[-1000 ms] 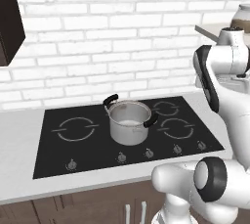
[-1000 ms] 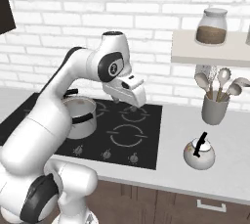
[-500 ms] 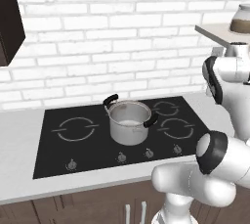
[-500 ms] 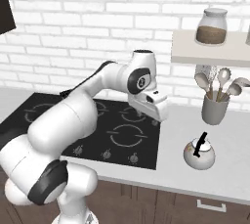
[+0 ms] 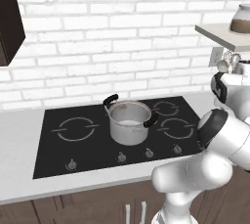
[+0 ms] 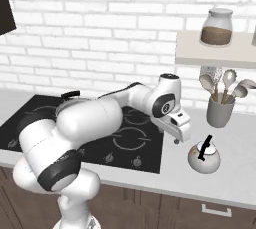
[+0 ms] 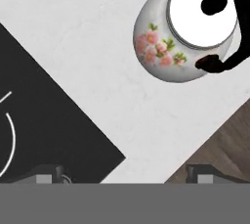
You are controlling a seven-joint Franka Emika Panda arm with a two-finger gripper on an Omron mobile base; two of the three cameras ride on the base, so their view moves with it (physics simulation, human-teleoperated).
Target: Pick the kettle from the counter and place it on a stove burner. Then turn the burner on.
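Observation:
The kettle (image 6: 204, 156) is small, round and white with a black handle and knob. It stands on the pale counter (image 6: 235, 175) right of the black cooktop (image 6: 115, 145). In the hand view the kettle (image 7: 183, 34) shows pink flowers and sits at the upper right, ahead of the fingers. My gripper (image 6: 181, 137) hovers over the counter between the cooktop's right edge and the kettle, apart from it. The gripper (image 7: 127, 174) is open and holds nothing. The nearest stove burner (image 6: 131, 138) is a thin ring on the glass, left of the hand, and the burner (image 5: 177, 127) is dark.
A steel pot (image 5: 129, 122) with two black handles stands mid-cooktop. Knobs (image 5: 121, 157) line the cooktop's front edge. A grey utensil cup (image 6: 220, 112) stands behind the kettle, under a shelf (image 6: 215, 55) with a jar (image 6: 216, 25). The counter's front edge (image 7: 195, 135) runs close by the kettle.
The arm has swung right, from above the cooktop to over the counter beside the kettle. The gripper stayed open. Kettle and pot have not moved.

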